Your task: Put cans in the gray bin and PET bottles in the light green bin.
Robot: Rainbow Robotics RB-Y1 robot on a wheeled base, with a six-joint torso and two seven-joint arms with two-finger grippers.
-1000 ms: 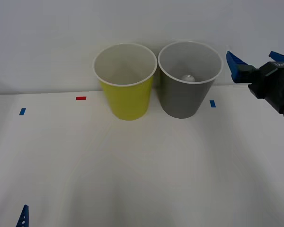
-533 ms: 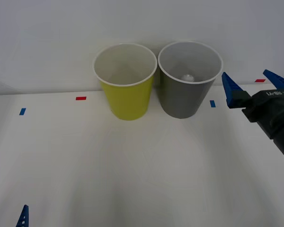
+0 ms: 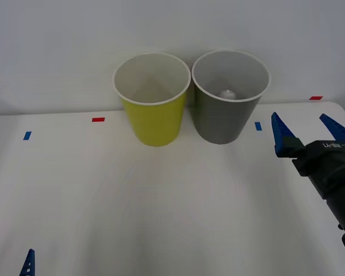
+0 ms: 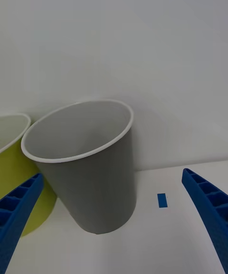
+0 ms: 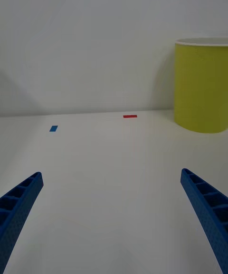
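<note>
The white tabletop (image 3: pixel 161 201) carries two tapered round plastic wastebaskets of like size, standing upright side by side at the middle of its far edge, against a pale wall. The dark gray bin (image 3: pixel 224 115), lighter gray inside with a pale rim, stands on the right; the yellow-green bin (image 3: pixel 155 118), white inside and on the rim, stands on the left, their rims just about touching. Deep in the gray bin lies a small can (image 3: pixel 227 94), showing as a silvery metal end.

The right gripper (image 3: pixel 307 133), with blue ribbed fingers spread wide and nothing between them, hangs near the tabletop's right edge, apart from the gray bin. The left gripper (image 5: pixel 114 207) hovers low at the near left corner, its fingers likewise wide apart and bare.

Small tape marks dot the far part of the tabletop: a blue one (image 3: pixel 258 126) between the gray bin and the right gripper, a red one (image 3: pixel 98 119) left of the yellow-green bin, another blue (image 3: pixel 27 135) toward the left edge, and a red one (image 3: pixel 315 98) at the far right corner.
</note>
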